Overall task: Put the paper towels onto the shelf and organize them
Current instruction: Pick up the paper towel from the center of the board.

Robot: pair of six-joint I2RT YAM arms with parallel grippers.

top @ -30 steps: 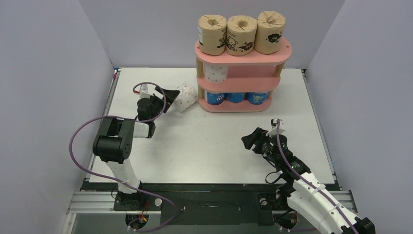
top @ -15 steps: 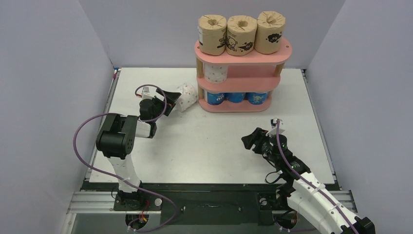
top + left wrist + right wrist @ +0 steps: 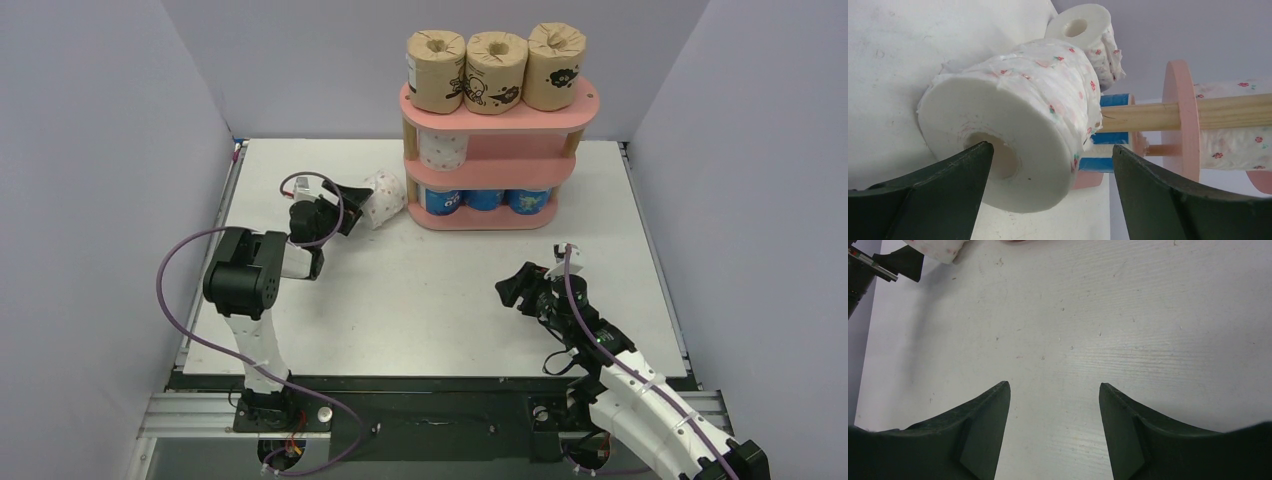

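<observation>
The left hand (image 3: 1052, 149) is standing open, its two dark fingers bracketing a dotted roll (image 3: 1013, 105) that is lying on its side on the counter (image 3: 450, 280). One finger is crossing in front of the roll's flat end, near the core hole. The other is sitting apart from the wrapper on the far side, so nothing is being gripped yet. A second dotted roll (image 3: 1093, 35) is lying just behind the first, close to the left end of the shelf (image 3: 500, 120).

The shelf itself is carrying three brown rolls (image 3: 496, 70) on top and three blue rolls (image 3: 484, 199) at the bottom. The middle tier is holding only a third dotted roll (image 3: 443, 150) at its left end.

The right hand (image 3: 1054, 390) is hovering open and empty over bare counter, well apart from all of this.

By my reading, the step in hand is picking up the near dotted roll, with two rolls left to shelve. The next move is calling for the fingers to close squarely across the soft body without nudging the neighbour. Then comes a lift and a turn, so the roll is standing upright as it enters the free middle-tier space beside its match, clear of the wooden post.
</observation>
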